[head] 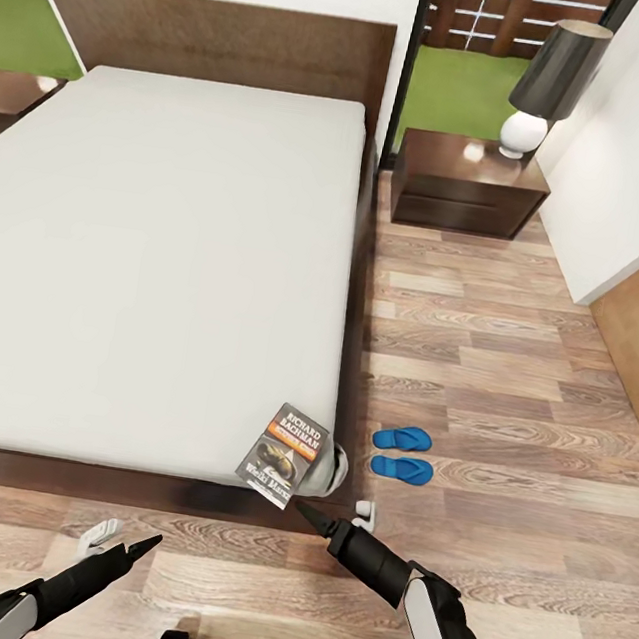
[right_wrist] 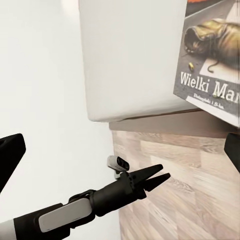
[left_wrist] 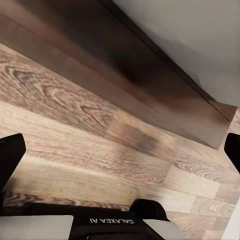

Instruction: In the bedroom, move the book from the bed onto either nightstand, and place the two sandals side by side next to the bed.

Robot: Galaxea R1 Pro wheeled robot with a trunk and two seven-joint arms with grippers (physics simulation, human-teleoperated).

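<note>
Book (head: 285,454) overhanging bed (head: 155,268) corner — right hand (head: 306,511) just below, left hand (head: 144,545) over floor, both open.

A plain light-grey mattress (head: 155,268) is framed by the dark-brown wood of the bed (head: 225,40). The floor (head: 512,385) is patterned in light-brown planks with grey-brown grain. The book (head: 284,453), at the mattress corner, is covered in dark tones, lettered in white, crossed by an orange band and printed with a yellowish picture of a boot. Beside that corner, two sandals (head: 402,452) are coloured bright blue. The nightstand (head: 469,183) is finished in glossy dark reddish-brown. On it, a lamp (head: 552,83) is given a white base and a dark-grey shade. Green grass (head: 460,91) is seen through the window behind the nightstand.
</note>
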